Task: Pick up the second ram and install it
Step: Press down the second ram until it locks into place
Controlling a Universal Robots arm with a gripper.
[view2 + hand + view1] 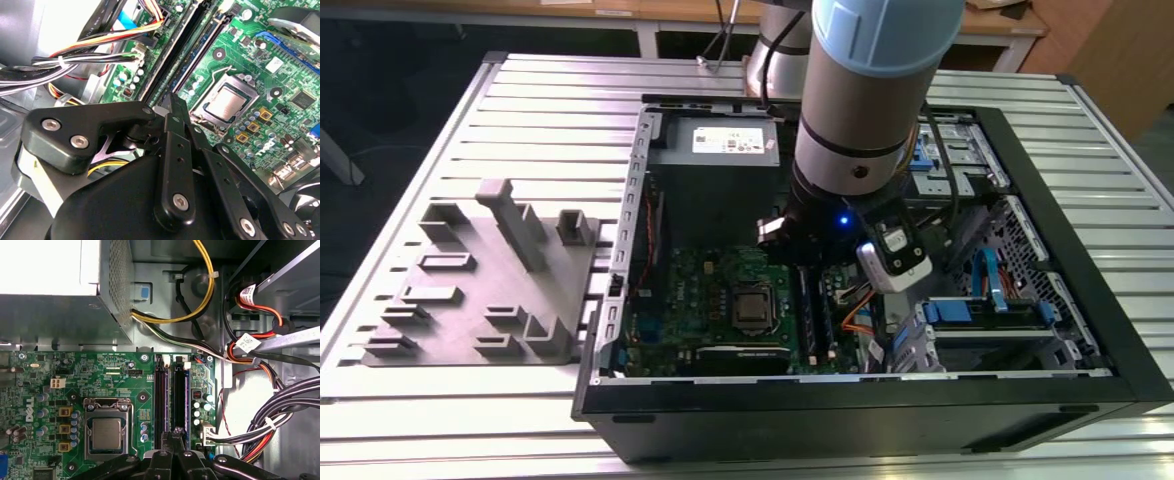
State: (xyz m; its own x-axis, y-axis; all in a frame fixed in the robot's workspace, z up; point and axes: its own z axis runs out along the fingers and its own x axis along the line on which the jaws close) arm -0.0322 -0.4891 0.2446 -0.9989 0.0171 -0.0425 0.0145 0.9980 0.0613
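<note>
1. Arm w/ gripper [803, 262] reaches down into the open PC case [1067, 300], which lies on a slatted metal table [427, 120].
2. Gripper [173, 436] sits low over the motherboard [115, 375], at the memory slot rails [161, 405] beside the CPU socket [107, 430].
3. Fingers [175, 112] look pressed together, tips right at the slot rails [200, 45]; can't tell if anything thin is pinched between them.
4. Second ram: a dark long strip [179, 400] stands in the rail nearer the cable side, running toward the gripper tips; looks like the stick but can't confirm it's seated.
5. Rail next to it, CPU side, also dark; can't tell if filled.
6. Cable bundle [280, 410] (black, red, orange, yellow) hangs at the motherboard edge away from the CPU.
7. Power supply [715, 150] at the case's far end.
8. Grey plastic fixture [480, 280] w/ upright slabs lies on the table outside the case, near the table's edge on the exterior view's left.
</note>
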